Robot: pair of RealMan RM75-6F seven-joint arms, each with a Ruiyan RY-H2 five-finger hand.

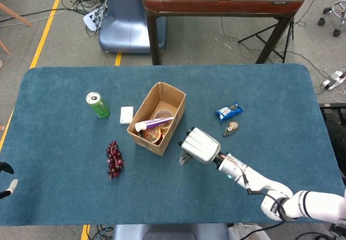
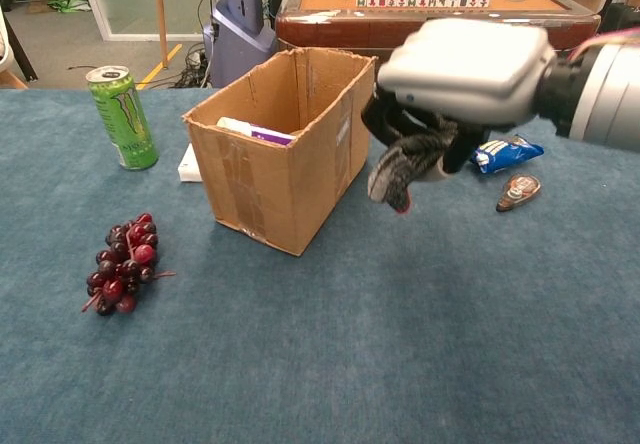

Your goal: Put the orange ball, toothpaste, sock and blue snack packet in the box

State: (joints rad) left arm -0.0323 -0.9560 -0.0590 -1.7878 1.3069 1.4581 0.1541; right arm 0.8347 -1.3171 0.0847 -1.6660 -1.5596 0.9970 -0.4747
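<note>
My right hand (image 2: 462, 64) (image 1: 199, 145) holds the grey sock (image 2: 398, 169) (image 1: 185, 158) in the air, just right of the cardboard box (image 2: 280, 144) (image 1: 158, 118). The sock dangles below the fingers, clear of the table. In the box lie the toothpaste (image 1: 153, 123) (image 2: 250, 130) and an orange round thing (image 1: 151, 135). The blue snack packet (image 1: 228, 111) (image 2: 506, 153) lies on the table to the right of the box. My left hand (image 1: 4, 178) shows only as a sliver at the left edge of the head view, low down.
A green can (image 1: 98, 105) (image 2: 122, 117) and a small white box (image 1: 126, 114) stand left of the cardboard box. Dark red grapes (image 1: 113, 159) (image 2: 125, 264) lie in front of it on the left. A small brown packet (image 1: 231, 127) (image 2: 518, 191) lies beside the snack.
</note>
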